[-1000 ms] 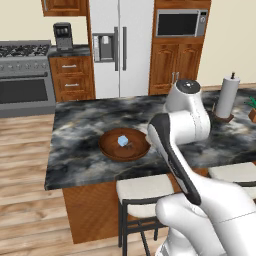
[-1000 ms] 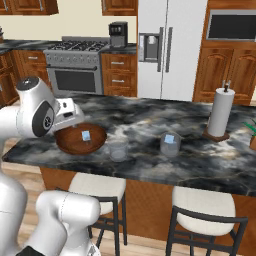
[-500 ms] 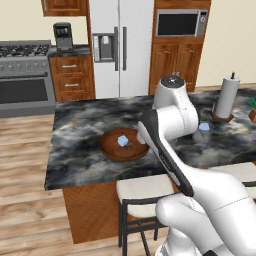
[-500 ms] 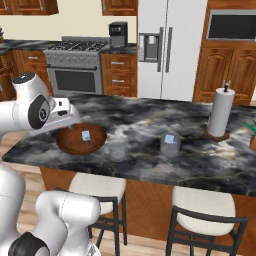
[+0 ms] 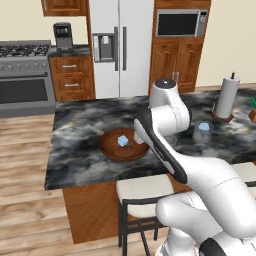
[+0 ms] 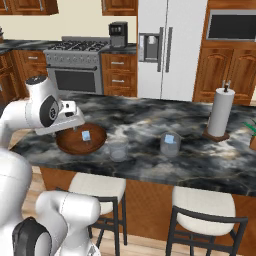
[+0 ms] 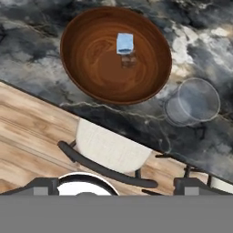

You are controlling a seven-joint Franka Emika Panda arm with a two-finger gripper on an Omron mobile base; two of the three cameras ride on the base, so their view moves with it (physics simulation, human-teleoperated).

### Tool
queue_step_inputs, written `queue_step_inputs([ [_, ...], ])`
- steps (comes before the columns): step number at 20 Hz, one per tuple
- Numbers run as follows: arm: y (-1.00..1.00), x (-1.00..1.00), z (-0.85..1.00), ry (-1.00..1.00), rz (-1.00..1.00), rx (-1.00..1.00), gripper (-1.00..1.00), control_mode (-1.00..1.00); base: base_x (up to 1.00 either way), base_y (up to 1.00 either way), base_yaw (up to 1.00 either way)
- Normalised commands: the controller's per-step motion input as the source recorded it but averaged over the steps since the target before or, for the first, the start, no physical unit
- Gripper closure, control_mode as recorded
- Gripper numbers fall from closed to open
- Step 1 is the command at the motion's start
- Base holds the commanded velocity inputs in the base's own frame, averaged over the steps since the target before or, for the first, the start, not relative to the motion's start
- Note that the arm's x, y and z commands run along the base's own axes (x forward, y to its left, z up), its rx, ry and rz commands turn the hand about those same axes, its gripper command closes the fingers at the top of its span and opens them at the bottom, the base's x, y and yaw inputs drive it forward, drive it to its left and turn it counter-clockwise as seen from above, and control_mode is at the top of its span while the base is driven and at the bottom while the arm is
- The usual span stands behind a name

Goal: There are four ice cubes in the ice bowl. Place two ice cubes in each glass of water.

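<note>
Hand (image 7: 116,184) spread above ice bowl (image 7: 91,73); ice-holding glass (image 6: 170,144) in right base view

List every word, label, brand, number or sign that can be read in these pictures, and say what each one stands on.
No text can be read anywhere in these views.
The microwave shows a control panel at its right side, too small and blurred to read.
The fridge has a dispenser panel with no legible marking.
The coffee maker, paper-towel roll, ice bowl and glasses bear no labels.
</note>
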Motion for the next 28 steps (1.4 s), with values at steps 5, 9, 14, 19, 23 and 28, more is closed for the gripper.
queue_step_inputs([
  [5, 0.14, 0.33, -0.28, 0.00, 0.00, 0.01, -1.00, -1.00, 0.00, 0.00, 0.00],
  [9, 0.13, 0.33, -0.30, 0.00, 0.00, 0.00, -1.00, -1.00, 0.00, 0.00, 0.00],
  [14, 0.02, 0.35, -0.28, 0.00, 0.00, 0.00, -1.00, -1.00, 0.00, 0.00, 0.00],
  [19, 0.00, 0.37, -0.19, 0.00, 0.00, 0.00, -1.00, -1.00, 0.00, 0.00, 0.00],
  [23, 0.08, 0.32, -0.24, 0.00, 0.00, 0.00, -1.00, -1.00, 0.00, 0.00, 0.00],
  [28, 0.23, 0.34, -0.27, 0.00, 0.00, 0.00, -1.00, -1.00, 0.00, 0.00, 0.00],
])
